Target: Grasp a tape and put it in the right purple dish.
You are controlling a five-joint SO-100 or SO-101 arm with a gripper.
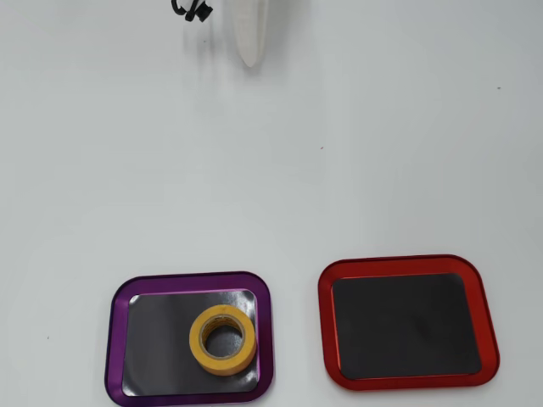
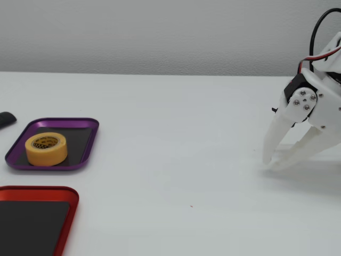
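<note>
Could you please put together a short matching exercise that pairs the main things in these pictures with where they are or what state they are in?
Column one:
1. tape
2. purple dish
3. red tray
4. gripper

Column two:
A. holds nothing on its dark inner surface
B. far from both trays, fingers closed and holding nothing
C. lies flat on a dark inner surface, hole facing up
D. has the yellow roll resting inside it

Right pairs: 1-C, 2-D, 3-A, 4-B.
</note>
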